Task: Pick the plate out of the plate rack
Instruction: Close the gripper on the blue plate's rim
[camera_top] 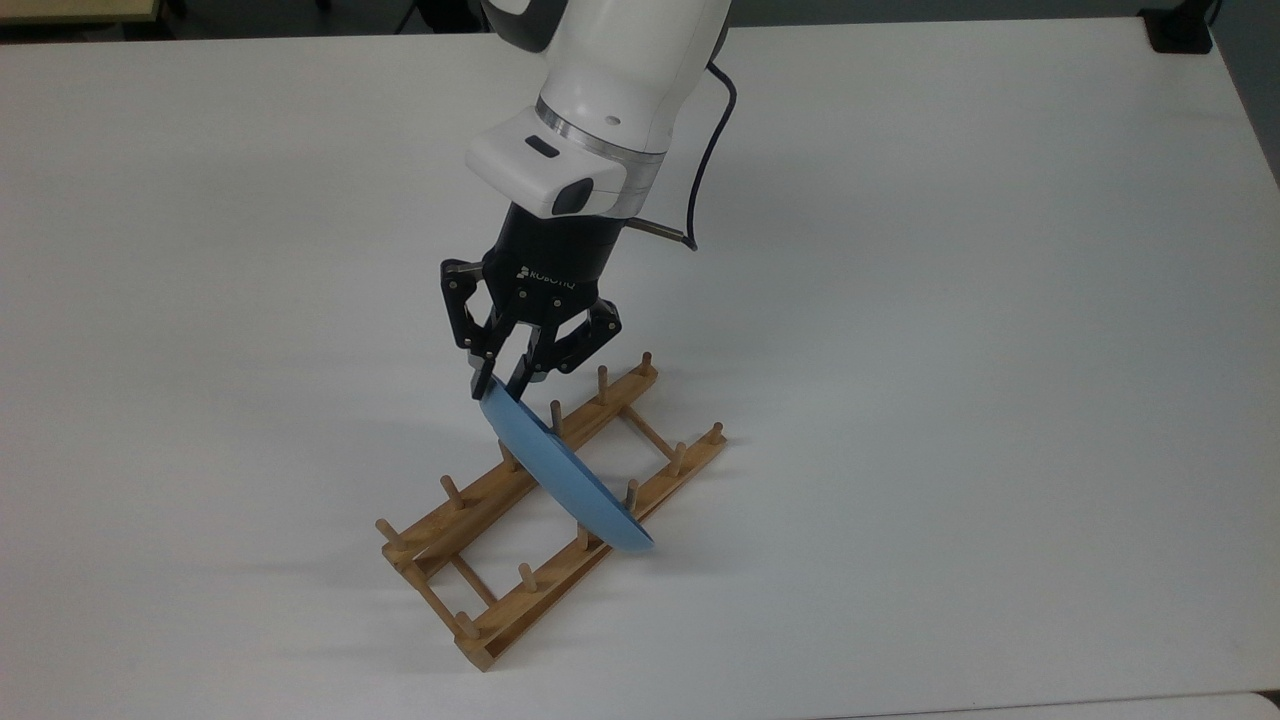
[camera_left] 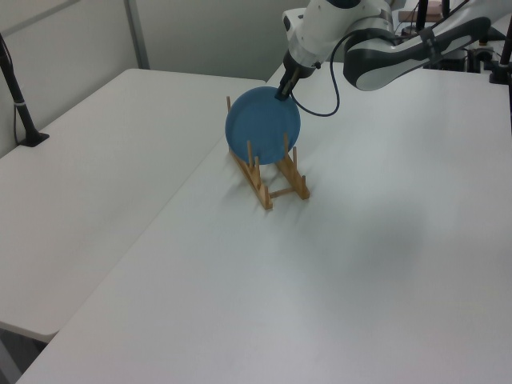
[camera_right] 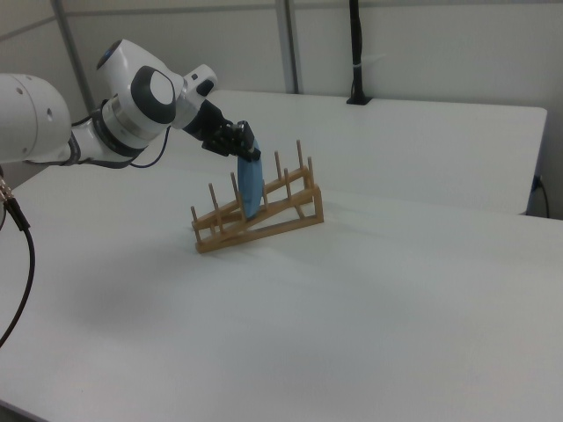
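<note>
The light-blue plate [camera_top: 565, 472] stands on edge in the wooden plate rack [camera_top: 470, 505], across both rails between the pegs. My gripper [camera_top: 500, 388] comes down at a slant from the top view's upper side, and its black fingers are still closing around the plate's upper rim. In the left view the plate [camera_left: 262, 124] faces the camera, with the gripper [camera_left: 282, 94] at its top right edge above the rack [camera_left: 272, 186]. In the right view the plate [camera_right: 252, 189] appears edge-on in the rack [camera_right: 264, 230], with the gripper [camera_right: 249, 156] closing around its top.
The rack sits mid-table on a white table [camera_top: 950, 350]. A black cable [camera_top: 708, 150] hangs off the wrist. A black clamp base [camera_top: 1180, 30] sits at the far right corner. A second white table with a black post [camera_left: 20, 104] adjoins on the left view's left.
</note>
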